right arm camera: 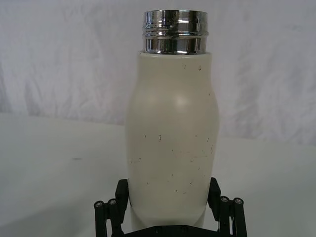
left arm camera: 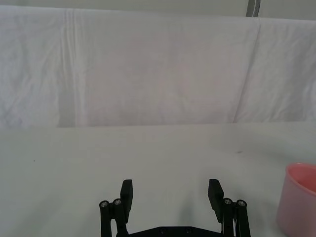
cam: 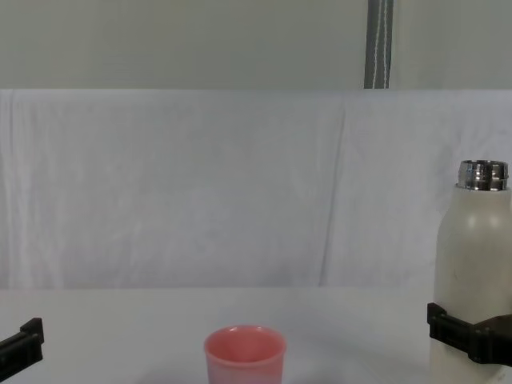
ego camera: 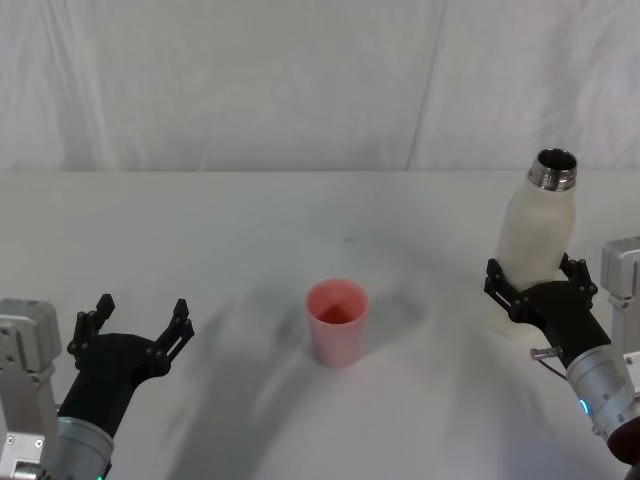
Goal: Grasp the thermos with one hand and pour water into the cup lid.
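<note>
Here, your right gripper (ego camera: 537, 287) is open around the lower body of the thermos (ego camera: 533, 228), one black finger on each side of the cream-white wall; the right wrist view confirms both fingers (right arm camera: 120, 195) beside the bottle just above its base. The thermos stands upright near the right edge of the worktop (ego camera: 260, 210), with its silver threaded neck (ego camera: 554, 168) uncapped and pointing up. From the chest view, you see the same gripper as a black band across the lower part of the bottle (cam: 472, 264). Moving inward, the cup lid (ego camera: 337, 321) sits upright and mouth-up at about the middle of the worktop, toward the front edge, well apart from the thermos and to its left. Your left gripper (ego camera: 140, 322) hovers low near the front left corner of the worktop with its jaws spread wide and nothing between them; in the left wrist view its fingertips (left arm camera: 127, 190) frame bare surface, with the pink cup lid (left arm camera: 297, 200) off to one side. A white cloth backdrop (cam: 200, 184) hangs behind the far edge.
</note>
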### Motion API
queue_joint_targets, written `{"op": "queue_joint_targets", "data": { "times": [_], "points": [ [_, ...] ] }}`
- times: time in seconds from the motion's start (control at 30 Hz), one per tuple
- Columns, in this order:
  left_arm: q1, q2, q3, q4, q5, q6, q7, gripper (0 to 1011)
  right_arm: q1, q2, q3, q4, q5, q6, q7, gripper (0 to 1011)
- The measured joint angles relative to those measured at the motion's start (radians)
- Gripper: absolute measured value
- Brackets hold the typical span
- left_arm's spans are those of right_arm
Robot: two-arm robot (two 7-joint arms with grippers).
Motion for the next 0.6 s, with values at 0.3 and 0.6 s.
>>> {"op": "queue_joint_targets", "data": {
  "times": [0.3,0.6],
  "points": [
    [0.0,0.0,0.0,0.0,0.0,0.0,0.0,1001,-0.001,0.0,0.0,-0.002,0.0,0.001,0.0,1001],
    [0.0,0.0,0.0,0.0,0.0,0.0,0.0,1001,-0.002,0.001,0.0,-0.003,0.0,0.001,-0.001,957]
  ]
}}
